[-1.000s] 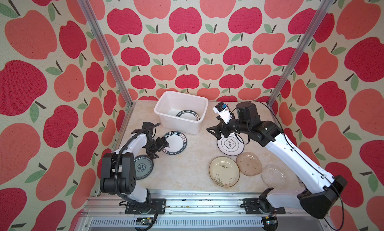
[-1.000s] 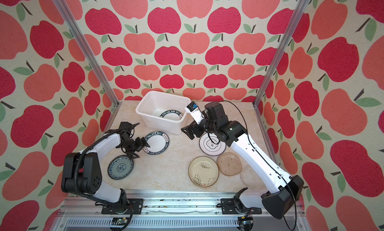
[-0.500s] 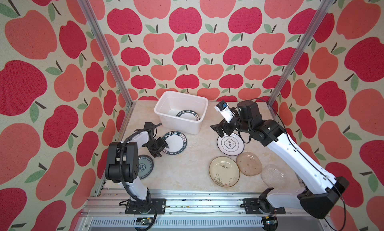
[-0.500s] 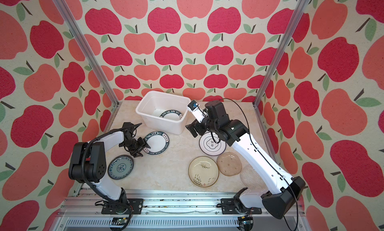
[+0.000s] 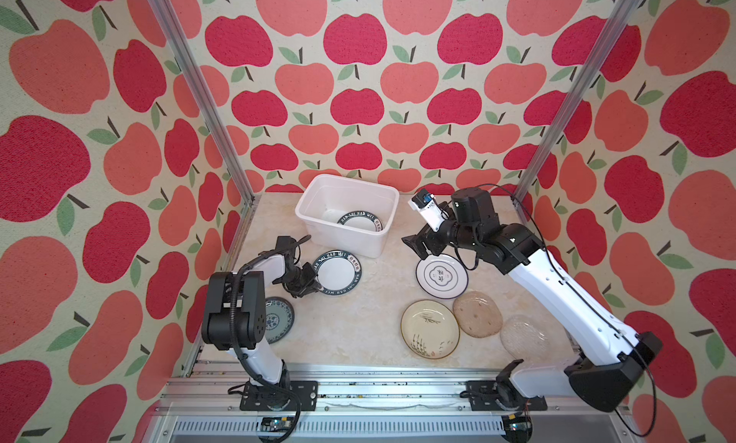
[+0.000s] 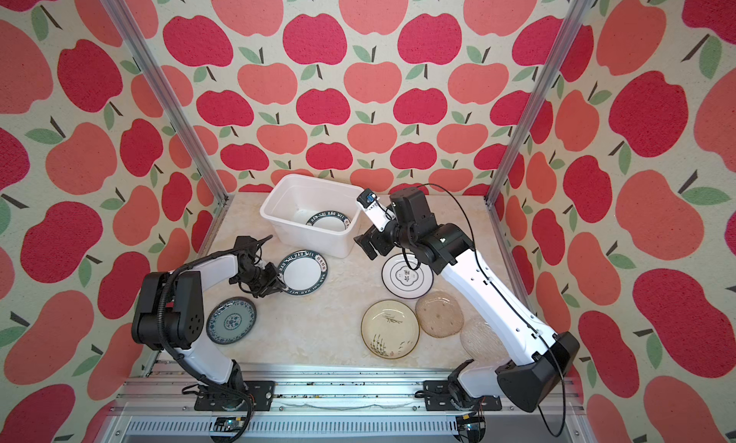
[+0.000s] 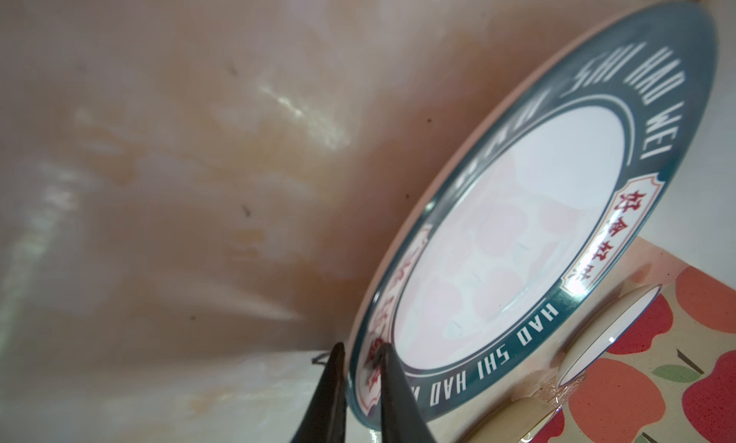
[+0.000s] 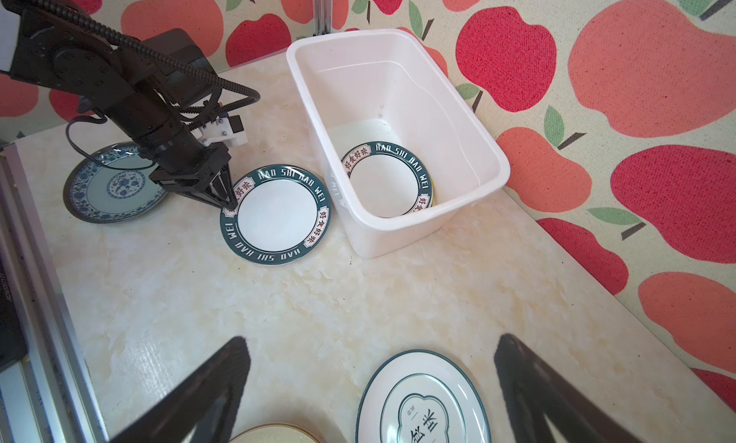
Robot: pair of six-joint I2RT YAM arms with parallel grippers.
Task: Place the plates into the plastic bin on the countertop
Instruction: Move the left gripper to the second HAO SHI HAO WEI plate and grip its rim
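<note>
**Countertop status: left gripper clamped on a lettered plate**

Apple-print walls enclose the cream marble-patterned countertop (image 5: 358, 341) on three sides. The plastic bin (image 5: 346, 244) stands at the rear of the countertop, near the centre. One green-lettered plate (image 5: 360, 223) lies flat on the bin floor.

1. Left gripper (image 7: 360, 353): the jaws are closed onto the rim of a second green-lettered plate (image 5: 337, 273), with one finger on each face of the rim. This plate lies on the countertop just beside the front wall of the bin.
2. Right gripper (image 5: 412, 248): the jaws stand wide apart and hold nothing. The gripper hangs above the far edge of a white emblem plate (image 5: 441, 275), to the right of the bin.
3. Remaining plates on the countertop:
   - blue-patterned plate (image 6: 231, 320), near the left arm base;
   - cream reed plate (image 5: 429, 328), in front of the emblem plate;
   - amber glass plate (image 5: 478, 313), just beside the reed plate;
   - clear glass plate (image 5: 523, 337), partly under the right arm.
</note>
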